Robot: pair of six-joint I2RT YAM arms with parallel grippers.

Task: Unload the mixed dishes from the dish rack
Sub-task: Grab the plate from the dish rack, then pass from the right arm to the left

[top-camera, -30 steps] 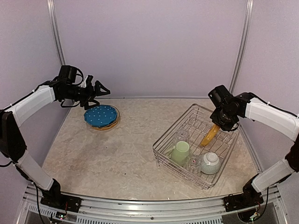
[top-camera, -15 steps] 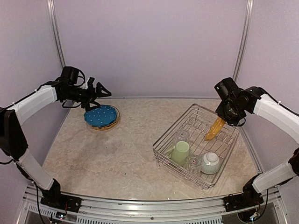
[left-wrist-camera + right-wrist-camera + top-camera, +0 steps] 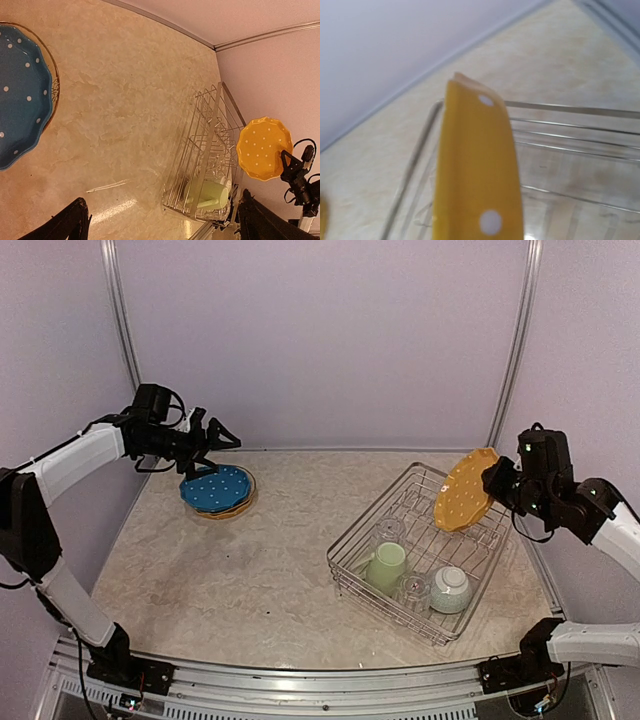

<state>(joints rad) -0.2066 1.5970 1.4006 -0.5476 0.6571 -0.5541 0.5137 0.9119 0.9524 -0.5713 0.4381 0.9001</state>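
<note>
Right tool [image 3: 498, 484] pinches the round yellow white-dotted plate [image 3: 464, 491] above the silver wire dish rack [image 3: 342, 578]; carry it clear of the wires; left tool [image 3: 218, 448] gapes wide.

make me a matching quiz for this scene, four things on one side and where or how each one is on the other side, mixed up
1. yellow dotted plate
2. blue plate
3. pale green mug
4. left gripper

a. inside the dish rack
b. open, hovering, holding nothing
c. held in the air by the right gripper
d. out of the rack, at the far left of the table

Pairs: 1-c, 2-d, 3-a, 4-b
</note>
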